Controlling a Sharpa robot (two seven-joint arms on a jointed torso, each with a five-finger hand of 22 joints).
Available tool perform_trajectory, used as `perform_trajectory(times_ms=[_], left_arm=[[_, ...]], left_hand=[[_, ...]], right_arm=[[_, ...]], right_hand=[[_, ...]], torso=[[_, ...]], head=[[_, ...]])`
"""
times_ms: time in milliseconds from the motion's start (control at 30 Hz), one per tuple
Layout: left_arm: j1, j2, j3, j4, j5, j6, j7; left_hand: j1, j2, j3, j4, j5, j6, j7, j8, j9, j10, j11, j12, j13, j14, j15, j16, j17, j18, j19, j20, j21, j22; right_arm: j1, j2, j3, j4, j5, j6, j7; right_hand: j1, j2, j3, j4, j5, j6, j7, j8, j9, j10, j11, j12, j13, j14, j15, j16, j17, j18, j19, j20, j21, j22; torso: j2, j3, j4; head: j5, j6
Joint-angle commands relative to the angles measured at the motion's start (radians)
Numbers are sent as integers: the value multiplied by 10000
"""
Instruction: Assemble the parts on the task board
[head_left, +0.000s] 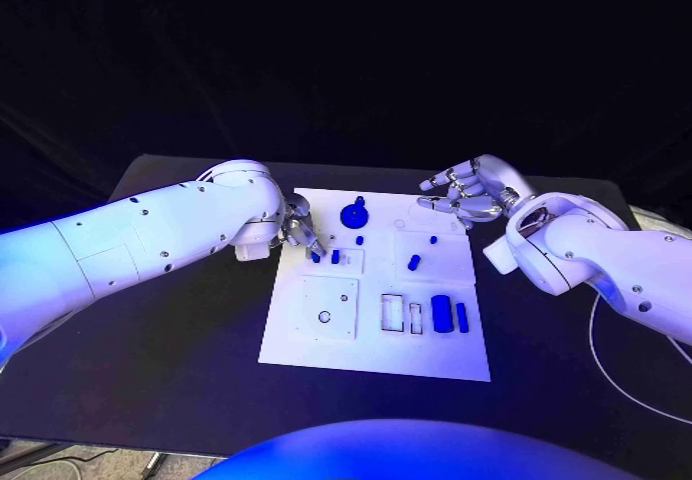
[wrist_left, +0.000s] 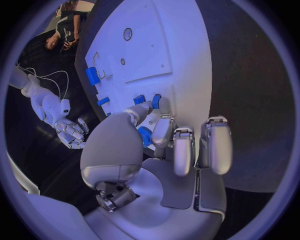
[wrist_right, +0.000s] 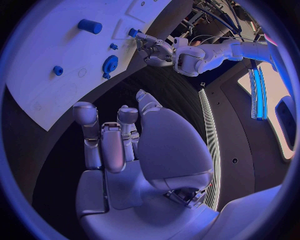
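Insertion step: left hand (head_left: 296, 232) pinches blue peg (wrist_left: 144, 136) at task board (head_left: 378, 355) 10 o'clock — next, seat vertically; right hand (head_left: 469, 190) released, 1 o'clock.

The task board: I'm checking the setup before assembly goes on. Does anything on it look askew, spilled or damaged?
Nothing stands out. The task board lies flat on the black table, and the blue parts sit on it with none off its edge. The left hand is at two small parts; the right hand hovers empty.
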Motion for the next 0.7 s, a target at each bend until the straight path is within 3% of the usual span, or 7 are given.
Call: perform_trajectory(times_ms=[33,333,700], left_arm=[[-77,46,-50,29,150,248,-159],[-76,75,-49,-42,96,185,-240],[-76,88,-47,-186,34,66,-334]], left_hand=[[-103,12,-102,23,-21,219,-105,-16,16,41,21,62,25,1051,-77,30,2630,-68,406,-68,74,1583],[-351,30,-391,206,-27,293,-115,-38,-6,69,12,95,81,1051,-86,30,2630,-77,426,-79,98,1618],[-759,38,-1297,615,-48,431,-127,-59,-28,120,4,166,205,1051,-97,30,2630,-91,459,-91,135,1679]], right_arm=[[-7,13,0,1,-26,124,98],[-10,21,0,-7,-19,119,107],[-13,19,0,-15,4,102,142]], right_hand=[[-57,63,-13,59,42,-59,-2,-10,13,-56,-25,-55,-9,395,-54,-36,-9,88,-16,3,-40,-17],[-54,62,-12,61,68,-64,-2,-11,14,-72,-25,-93,-42,393,-55,-50,-25,92,-24,2,-59,-43],[-67,54,-19,73,89,-74,1,-15,14,-115,-24,-179,-113,381,-54,-94,-84,104,-59,2,-106,-117]], torso=[[4,-2,0],[-3,5,1],[-9,-3,1]], head=[[-12,-17],[-20,-29],[-16,-4]])
